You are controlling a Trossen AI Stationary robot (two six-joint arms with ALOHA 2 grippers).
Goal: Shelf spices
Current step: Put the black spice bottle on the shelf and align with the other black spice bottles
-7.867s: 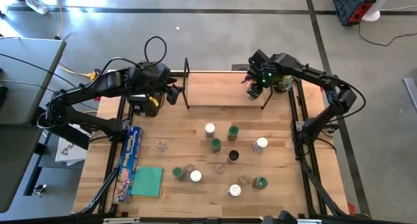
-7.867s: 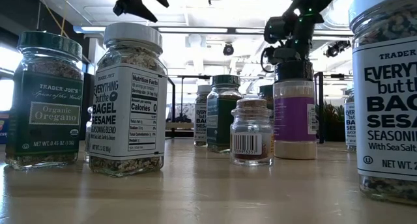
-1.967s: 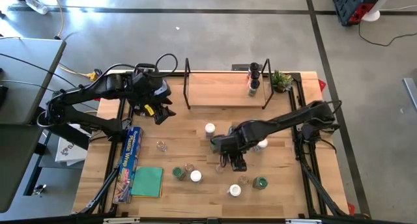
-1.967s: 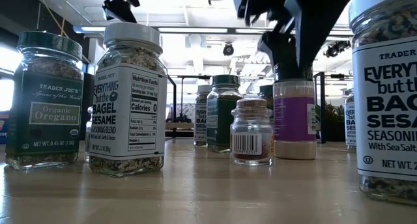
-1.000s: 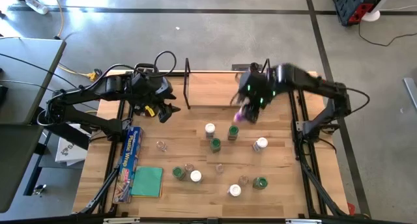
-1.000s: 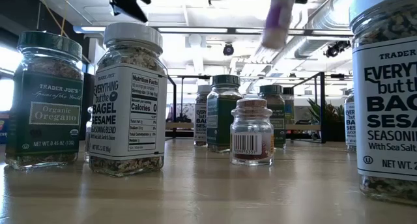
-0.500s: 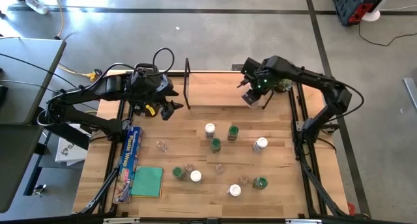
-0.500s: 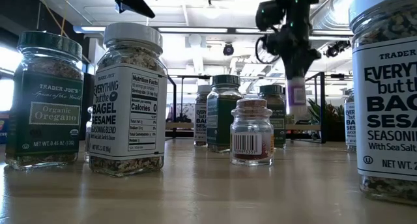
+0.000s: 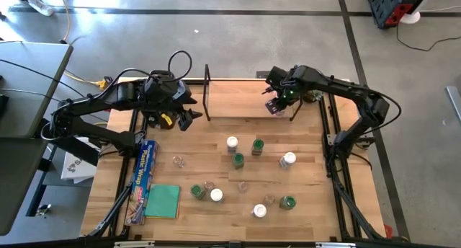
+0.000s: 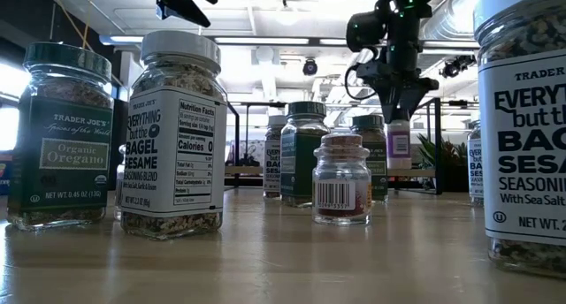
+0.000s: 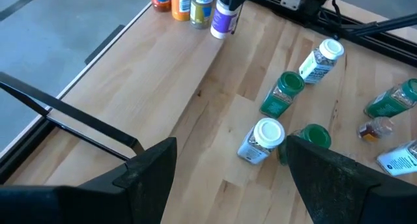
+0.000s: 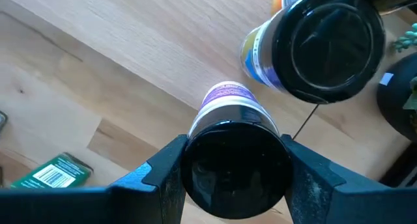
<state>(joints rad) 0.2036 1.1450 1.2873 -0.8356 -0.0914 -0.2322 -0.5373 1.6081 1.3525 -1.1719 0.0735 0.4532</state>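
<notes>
Your right tool [image 9: 276, 107] has carried a purple-label jar [image 10: 398, 145] from the middle of the counter [image 9: 216, 161] up to the shelf [image 9: 238, 104]. Half a second ago the jar hung a little higher; now it is lower, just over the board, and the tool pinches its dark lid from above. Just beyond the tool stand the jars already shelved [image 11: 182, 2], with a dark-lid jar [image 12: 319, 42] nearest. I judge the jar is almost set down, so the next step is to let go. About ten jars [image 9: 238, 160] wait on the counter, well in front of this tool. Your left tool [image 9: 184, 118] stays spread and empty, hanging by the shelf's other end.
</notes>
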